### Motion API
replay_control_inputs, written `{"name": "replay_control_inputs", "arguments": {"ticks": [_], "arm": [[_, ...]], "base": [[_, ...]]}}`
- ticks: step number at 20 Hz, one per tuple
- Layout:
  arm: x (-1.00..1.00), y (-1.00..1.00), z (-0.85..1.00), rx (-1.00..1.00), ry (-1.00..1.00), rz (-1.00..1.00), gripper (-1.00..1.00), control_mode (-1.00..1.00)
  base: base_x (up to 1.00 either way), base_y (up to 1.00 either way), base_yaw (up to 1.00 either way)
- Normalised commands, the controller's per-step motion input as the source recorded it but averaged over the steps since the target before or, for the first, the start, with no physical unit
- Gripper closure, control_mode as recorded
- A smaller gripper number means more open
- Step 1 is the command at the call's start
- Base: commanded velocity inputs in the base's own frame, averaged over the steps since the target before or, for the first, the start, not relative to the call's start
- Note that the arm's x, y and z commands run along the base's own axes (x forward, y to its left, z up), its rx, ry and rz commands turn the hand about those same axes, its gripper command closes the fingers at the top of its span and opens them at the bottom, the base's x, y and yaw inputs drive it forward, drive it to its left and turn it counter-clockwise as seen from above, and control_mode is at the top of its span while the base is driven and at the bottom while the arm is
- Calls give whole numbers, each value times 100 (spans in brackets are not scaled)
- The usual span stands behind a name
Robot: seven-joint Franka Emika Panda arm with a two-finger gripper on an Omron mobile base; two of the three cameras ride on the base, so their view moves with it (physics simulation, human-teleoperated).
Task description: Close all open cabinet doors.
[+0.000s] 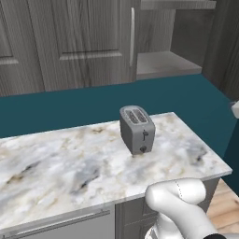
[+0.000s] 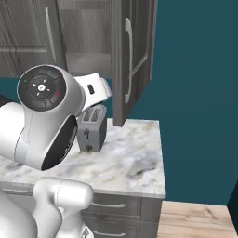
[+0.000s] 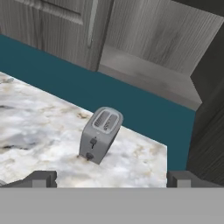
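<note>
Open cabinet door above the surface's right end

My gripper (image 3: 112, 178) is spread wide and holds nothing, hanging above the marble surface (image 1: 70, 158) and looking down on the grey toaster (image 3: 99, 133), which stands upright near the far right corner. The open cabinet door (image 2: 132, 56) juts out over the right edge, exposing the shelf (image 1: 165, 63); a closed cabinet door (image 1: 84, 39) sits just left of it.

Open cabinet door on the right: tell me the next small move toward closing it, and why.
Probably swing the hand right and up, to the outer face of the open cabinet door. That door juts out over the counter's right end, baring the shelf, while the open hand hangs in front of the toaster, touching nothing.
</note>
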Motion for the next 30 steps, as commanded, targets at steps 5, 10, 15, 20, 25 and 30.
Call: {"name": "replay_control_inputs", "arguments": {"ticks": [5,10,15,20,25,30], "arm": [[0,0,0,0,0,0,-100,100],[4,0,0,0,0,0,-100,-100],[-7,-3,0,0,0,0,-100,-100],[-37,-24,0,0,-4,0,-100,-100],[-31,-30,0,0,-6,0,-100,-100],[-3,-47,0,0,0,0,-100,-100]], "base": [[57,6,-4],[31,3,-2],[0,0,0],[0,0,0],[0,0,0],[0,0,0]]}}
